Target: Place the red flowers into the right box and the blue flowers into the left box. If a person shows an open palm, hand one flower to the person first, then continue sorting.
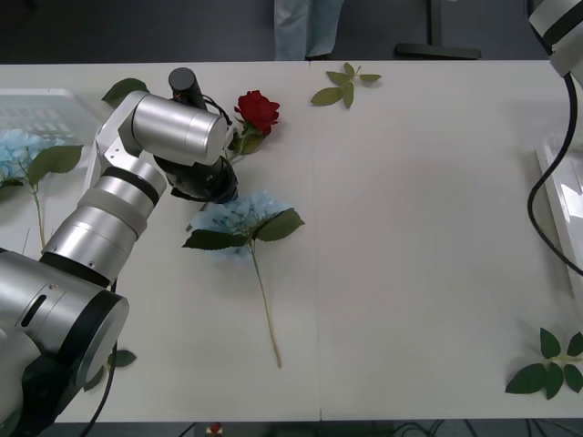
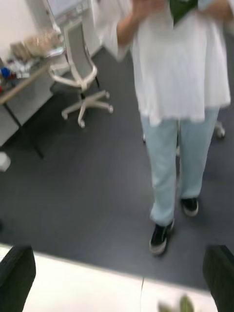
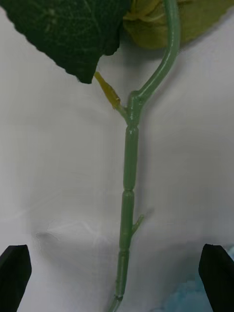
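In the front view, the left arm reaches over the left half of the worktop (image 1: pixel 410 228), its wrist hiding the gripper. A red rose (image 1: pixel 258 110) lies just beyond that wrist toward the far edge, and a blue hydrangea (image 1: pixel 239 218) lies just beside it on the near side, its tan stem running toward the near edge. Another blue hydrangea (image 1: pixel 20 150) rests at the left edge, partly in the left box (image 1: pixel 46 105). A sliver of the right box (image 1: pixel 557 187) shows at the right edge. Loose leaf sprigs (image 1: pixel 344 86) lie near the far edge and at the near right corner.

In the right wrist view, the right gripper (image 2: pixel 117 280) is raised at the far edge, jaws wide and empty, facing a person (image 2: pixel 178 97) standing on the floor; the person's hands are too blurred to read.

In the left wrist view, the left gripper (image 3: pixel 117 280) hovers close over the rose's green stem (image 3: pixel 127 195), jaws wide on either side of it, not yet closed.

Judging from this, sorting is unfinished: one rose and one hydrangea at least remain on the worktop.
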You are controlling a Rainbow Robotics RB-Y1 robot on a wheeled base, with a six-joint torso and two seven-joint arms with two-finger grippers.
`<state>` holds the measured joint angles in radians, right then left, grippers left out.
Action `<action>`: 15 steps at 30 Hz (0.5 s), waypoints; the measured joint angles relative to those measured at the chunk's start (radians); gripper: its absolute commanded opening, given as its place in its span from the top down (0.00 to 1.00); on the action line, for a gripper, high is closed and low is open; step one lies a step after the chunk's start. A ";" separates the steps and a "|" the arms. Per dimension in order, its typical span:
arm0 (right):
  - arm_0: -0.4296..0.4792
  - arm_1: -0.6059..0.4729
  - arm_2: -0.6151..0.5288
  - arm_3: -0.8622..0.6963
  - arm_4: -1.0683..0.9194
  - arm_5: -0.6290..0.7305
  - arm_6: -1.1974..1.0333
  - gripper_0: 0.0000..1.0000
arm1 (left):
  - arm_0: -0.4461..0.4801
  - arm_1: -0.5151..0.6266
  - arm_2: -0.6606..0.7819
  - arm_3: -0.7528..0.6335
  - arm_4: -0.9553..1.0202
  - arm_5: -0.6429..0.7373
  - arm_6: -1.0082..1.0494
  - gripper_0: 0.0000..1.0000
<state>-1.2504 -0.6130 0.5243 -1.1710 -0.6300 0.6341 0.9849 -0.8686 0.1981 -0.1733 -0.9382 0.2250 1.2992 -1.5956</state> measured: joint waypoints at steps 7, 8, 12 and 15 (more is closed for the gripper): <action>0.000 -0.140 -0.027 -0.185 -0.281 0.287 0.000 0.00 | 0.000 0.000 -0.022 0.011 -0.001 -0.004 0.000 1.00; 0.000 -0.156 -0.046 -0.202 -0.319 0.335 0.000 0.00 | 0.000 0.000 -0.025 0.011 -0.001 -0.003 0.000 1.00; 0.000 -0.212 -0.119 -0.249 -0.453 0.512 0.000 0.00 | 0.000 0.000 -0.027 0.011 -0.013 0.005 0.000 1.00; 0.003 -0.246 -0.162 -0.274 -0.544 0.653 0.000 0.00 | 0.000 0.000 -0.027 0.011 -0.018 0.007 0.000 1.00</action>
<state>-1.2472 -0.8591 0.3620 -1.4448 -1.1743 1.2876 0.9851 -0.8686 0.1977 -0.2003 -0.9269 0.2068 1.3064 -1.5956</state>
